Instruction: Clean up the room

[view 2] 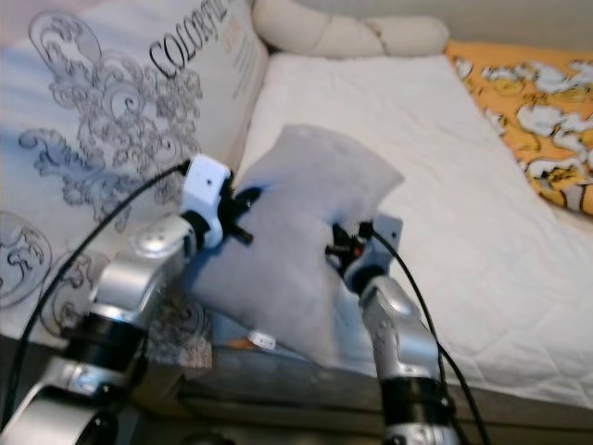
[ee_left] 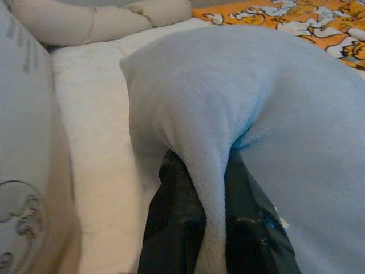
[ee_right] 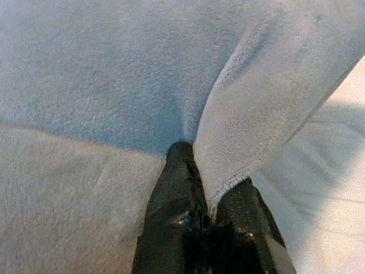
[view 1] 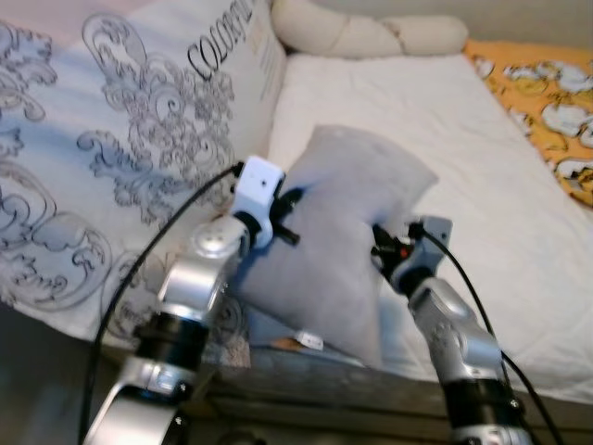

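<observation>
Nearest the robot runs the bed's [view 1: 306, 371] grey front edge, and the two silver arms reach over it from below. Just past that edge a pale grey fleece pillow [view 1: 343, 232] stands on the white mattress cover [view 1: 482, 195], its lower end at the bed's front edge and its upper end toward the head of the bed; its long axis runs near-to-far, leaning toward the robot's right at the far end. The left pincer [ee_left: 214, 228] has its two black fingers pressed in on a fold of the fleece at the pillow's left side, the fabric squeezed between them. The right pincer [ee_right: 208, 211] pinches the pillow's right edge in the same way, a seam of the fleece caught between its nearly closed fingers. On the left a large white cushion [view 1: 139, 139] printed with grey scrollwork and black lettering lies just beside the pillow. To the right of the pillow the white cover lies open and flat toward an orange patterned blanket [view 1: 547, 102] at the right edge. At the far end a cream knotted bolster [view 1: 371, 32] lies across the head of the bed.
</observation>
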Robot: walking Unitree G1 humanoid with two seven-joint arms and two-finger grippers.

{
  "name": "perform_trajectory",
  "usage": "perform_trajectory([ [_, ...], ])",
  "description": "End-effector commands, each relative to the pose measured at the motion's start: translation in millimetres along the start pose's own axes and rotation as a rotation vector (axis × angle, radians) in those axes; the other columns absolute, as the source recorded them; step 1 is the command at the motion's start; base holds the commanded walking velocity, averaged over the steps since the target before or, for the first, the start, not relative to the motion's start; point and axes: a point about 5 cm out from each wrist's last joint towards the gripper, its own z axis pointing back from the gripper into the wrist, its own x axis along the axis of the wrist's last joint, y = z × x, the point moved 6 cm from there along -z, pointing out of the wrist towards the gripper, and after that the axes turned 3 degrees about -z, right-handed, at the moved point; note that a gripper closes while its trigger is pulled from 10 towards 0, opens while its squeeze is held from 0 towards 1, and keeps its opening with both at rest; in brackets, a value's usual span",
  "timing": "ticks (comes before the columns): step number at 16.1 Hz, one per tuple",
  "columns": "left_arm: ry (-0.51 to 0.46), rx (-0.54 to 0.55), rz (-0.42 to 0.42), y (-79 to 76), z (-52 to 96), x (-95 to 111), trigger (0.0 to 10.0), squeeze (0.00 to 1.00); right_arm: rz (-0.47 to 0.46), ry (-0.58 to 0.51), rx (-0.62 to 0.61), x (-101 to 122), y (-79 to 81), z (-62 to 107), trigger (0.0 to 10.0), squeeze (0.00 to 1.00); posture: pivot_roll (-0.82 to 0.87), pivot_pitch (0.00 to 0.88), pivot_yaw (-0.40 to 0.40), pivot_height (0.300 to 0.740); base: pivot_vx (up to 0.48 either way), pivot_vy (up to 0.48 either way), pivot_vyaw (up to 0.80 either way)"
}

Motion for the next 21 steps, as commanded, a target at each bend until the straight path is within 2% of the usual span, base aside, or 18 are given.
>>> perform_trajectory([
  [1, -0.048, 0.017, -0.016, 5.8, 0.2, 14.9, 10.0, 0.0, 0.014, -0.004, 0.032, 2.7, 9.3, -2.5, 10.0, 0.0, -0.02, 0.0, 0.016, 0.74, 0.289, 0.0, 0.0],
  [21, -0.045, 0.015, -0.024, 8.0, 0.2, 14.9, 10.0, 0.0, 0.012, -0.013, 0.028, 2.2, 10.4, -4.2, 10.0, 0.0, -0.02, 0.0, 0.027, 0.74, 0.287, 0.0, 0.0],
])
